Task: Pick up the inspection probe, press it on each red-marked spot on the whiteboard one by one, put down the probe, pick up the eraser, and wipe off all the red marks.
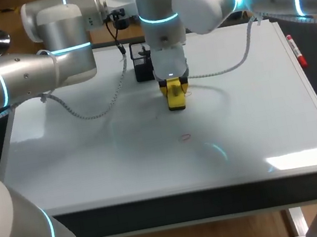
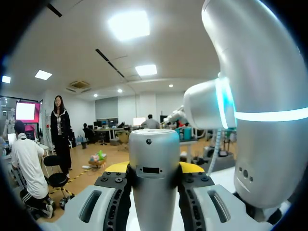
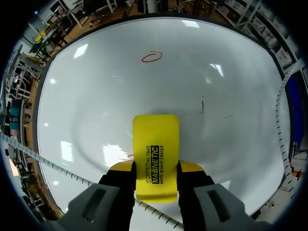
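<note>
A yellow eraser (image 1: pixel 175 95) (image 3: pixel 155 139) is upright between my right gripper's (image 1: pixel 173 85) (image 3: pixel 155 168) fingers, its lower end at the whiteboard (image 1: pixel 92 161) (image 3: pixel 86 96) in the back middle. One red oval mark (image 1: pixel 185 137) (image 3: pixel 152 57) lies ahead of it. A small red trace (image 3: pixel 130 155) shows beside the eraser. My left gripper (image 2: pixel 154 167) is shut on the silver cylindrical probe (image 2: pixel 154 163), raised at the back and pointing out into the room. In the head view that gripper is mostly hidden behind the right arm.
A black holder (image 1: pixel 142 66) stands at the board's back edge, just left of the right gripper. A red marker pen (image 1: pixel 297 52) lies along the table's right edge. Grey cables (image 1: pixel 93 113) trail over the back of the board.
</note>
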You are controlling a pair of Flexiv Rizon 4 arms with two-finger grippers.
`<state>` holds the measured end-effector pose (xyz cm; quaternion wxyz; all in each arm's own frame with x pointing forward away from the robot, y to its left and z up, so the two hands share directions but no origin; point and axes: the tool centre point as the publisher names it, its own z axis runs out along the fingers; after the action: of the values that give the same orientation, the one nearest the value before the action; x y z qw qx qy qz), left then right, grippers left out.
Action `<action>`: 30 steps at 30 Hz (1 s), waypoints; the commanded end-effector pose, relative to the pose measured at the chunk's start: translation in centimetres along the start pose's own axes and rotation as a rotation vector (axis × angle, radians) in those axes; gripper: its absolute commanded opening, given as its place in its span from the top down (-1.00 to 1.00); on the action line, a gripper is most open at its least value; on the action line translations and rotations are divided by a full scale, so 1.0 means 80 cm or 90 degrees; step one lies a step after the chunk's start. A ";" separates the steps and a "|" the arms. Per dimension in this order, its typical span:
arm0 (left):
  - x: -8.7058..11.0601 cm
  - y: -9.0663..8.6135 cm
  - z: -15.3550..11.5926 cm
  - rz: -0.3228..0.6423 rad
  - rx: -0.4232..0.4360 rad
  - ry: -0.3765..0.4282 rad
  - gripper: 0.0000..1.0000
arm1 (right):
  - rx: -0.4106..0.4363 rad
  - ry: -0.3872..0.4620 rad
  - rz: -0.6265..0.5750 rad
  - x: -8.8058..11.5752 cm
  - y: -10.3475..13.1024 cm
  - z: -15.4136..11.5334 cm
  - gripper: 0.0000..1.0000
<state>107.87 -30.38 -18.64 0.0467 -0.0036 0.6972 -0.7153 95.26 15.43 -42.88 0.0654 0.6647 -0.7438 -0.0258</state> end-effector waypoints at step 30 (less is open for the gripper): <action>-0.001 -0.001 0.000 0.000 0.000 0.002 1.00 | 0.005 0.019 0.103 0.117 0.010 -0.007 1.00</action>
<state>107.86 -30.39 -18.64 0.0466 -0.0036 0.6972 -0.7153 94.47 7.15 -42.64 0.0847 0.6021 -0.7938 -0.0144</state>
